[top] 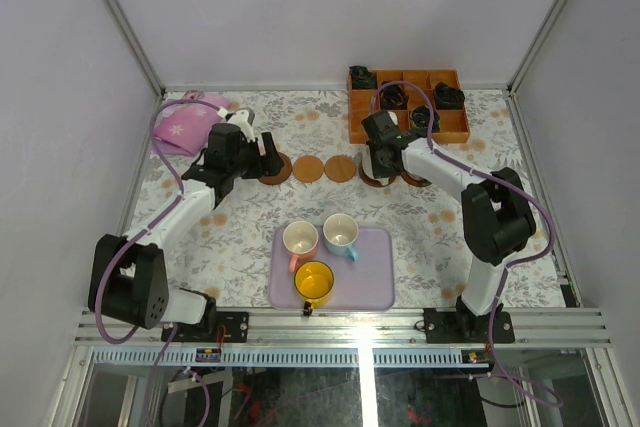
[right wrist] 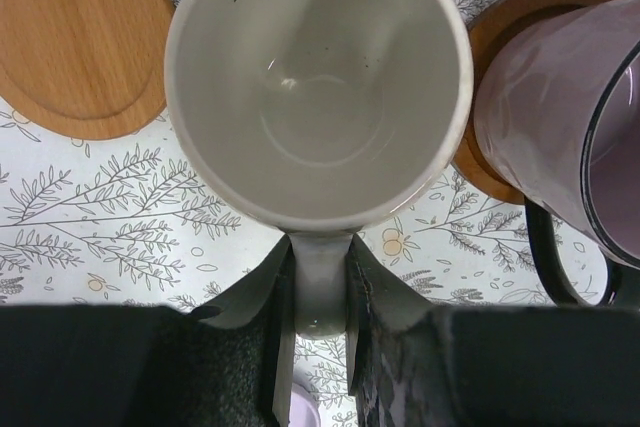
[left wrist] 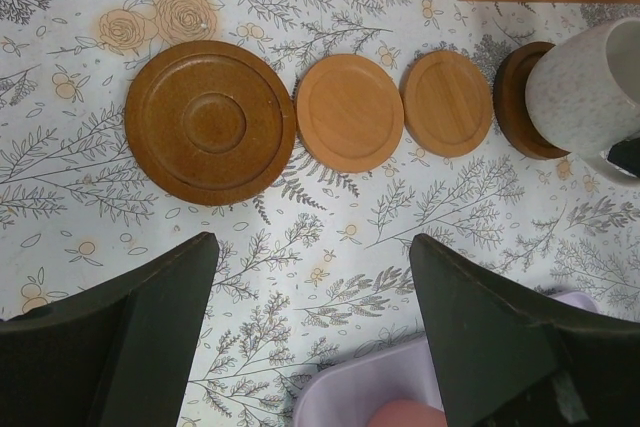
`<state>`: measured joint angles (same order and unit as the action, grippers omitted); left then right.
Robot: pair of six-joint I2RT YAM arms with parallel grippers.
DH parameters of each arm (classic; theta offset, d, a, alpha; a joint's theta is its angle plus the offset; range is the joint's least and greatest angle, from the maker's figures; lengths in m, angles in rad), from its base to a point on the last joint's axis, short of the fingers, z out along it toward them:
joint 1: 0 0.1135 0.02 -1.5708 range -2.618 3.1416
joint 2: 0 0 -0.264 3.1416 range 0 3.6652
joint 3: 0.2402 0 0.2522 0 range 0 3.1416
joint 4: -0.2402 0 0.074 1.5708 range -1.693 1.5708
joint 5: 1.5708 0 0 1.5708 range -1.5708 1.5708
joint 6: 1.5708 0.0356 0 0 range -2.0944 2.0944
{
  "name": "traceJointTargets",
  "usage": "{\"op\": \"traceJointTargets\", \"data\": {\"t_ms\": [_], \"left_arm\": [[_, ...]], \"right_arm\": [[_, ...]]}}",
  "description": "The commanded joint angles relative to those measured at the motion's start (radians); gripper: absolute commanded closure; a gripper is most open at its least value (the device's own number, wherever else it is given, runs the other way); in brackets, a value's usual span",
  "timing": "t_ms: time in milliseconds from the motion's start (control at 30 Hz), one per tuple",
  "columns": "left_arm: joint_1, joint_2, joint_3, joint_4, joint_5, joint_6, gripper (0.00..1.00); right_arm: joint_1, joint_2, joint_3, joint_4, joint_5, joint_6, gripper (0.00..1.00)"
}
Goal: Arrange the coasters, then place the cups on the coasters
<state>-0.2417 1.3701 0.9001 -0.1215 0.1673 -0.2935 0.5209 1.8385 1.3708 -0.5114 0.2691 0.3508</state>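
step: set white cup point(right wrist: 318, 77) on coaster point(left wrist: 510, 97) near table's far edge | right gripper point(right wrist: 320, 297): pinching handle | left gripper point(left wrist: 312, 247): wide, empty | how: centre, lower level (purple cup point(right wrist: 545, 117) just beside), then release

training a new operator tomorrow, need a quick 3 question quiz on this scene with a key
1. Multiple choice: how many cups stand on the lavender tray? A two, B three, C five.
2. True or false: the left gripper is holding a coaster.
3. Fill in: the right gripper grips the white cup by its ____.

Key:
1. B: the yellow cup, the light blue cup and the cream cup with the pink handle.
2. False: its jaws stand open and empty near the row of coasters.
3. Handle.
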Motion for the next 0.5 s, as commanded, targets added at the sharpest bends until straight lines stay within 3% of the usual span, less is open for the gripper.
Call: {"op": "traceJointTargets", "data": {"t_ms": [0, 467], "left_arm": [[0.001, 0.019, -0.001, 0.03, -0.001, 0.017, 0.22], [0.0, 0.038, 0.008, 0.025, 0.004, 0.019, 0.22]], "right_arm": [[-0.007, -0.009, 0.049, 0.099, -0.006, 0.014, 1.0], [-0.009, -0.025, -0.031, 0.102, -0.026, 0.078, 1.0]]}}
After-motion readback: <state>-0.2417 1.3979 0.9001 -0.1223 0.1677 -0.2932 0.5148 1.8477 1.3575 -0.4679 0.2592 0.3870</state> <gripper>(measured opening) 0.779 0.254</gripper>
